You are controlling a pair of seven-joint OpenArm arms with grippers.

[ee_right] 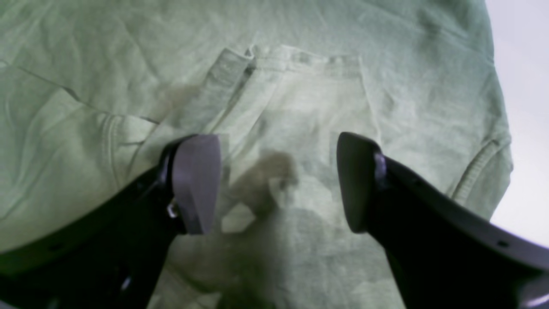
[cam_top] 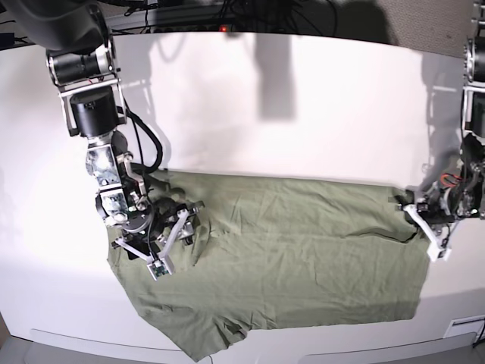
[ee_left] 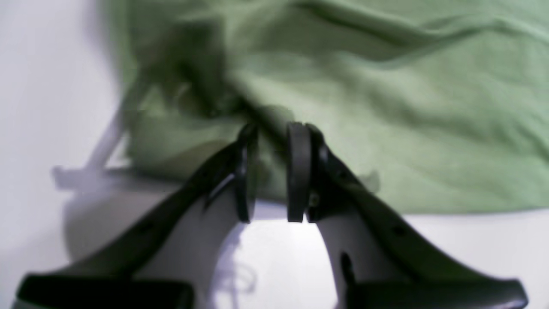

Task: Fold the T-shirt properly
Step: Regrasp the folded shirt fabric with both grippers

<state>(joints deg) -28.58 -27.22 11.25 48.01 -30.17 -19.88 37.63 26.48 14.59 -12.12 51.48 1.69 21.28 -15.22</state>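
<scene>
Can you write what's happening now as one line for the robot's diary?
T-shirt: partly folded | left tool: part open, empty above shirt edge | right tool: open above shirt

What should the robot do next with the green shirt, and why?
Probably close the right pincer on the cloth. Its jaws stand open, hovering over the T-shirt near the sleeve, holding nothing, while the left pincer is nearly shut with nothing between its pads. Both sides likely need a grip before folding further.

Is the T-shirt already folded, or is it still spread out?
Partly folded: the T-shirt lies wrinkled on the table with one side folded over the body.
</scene>
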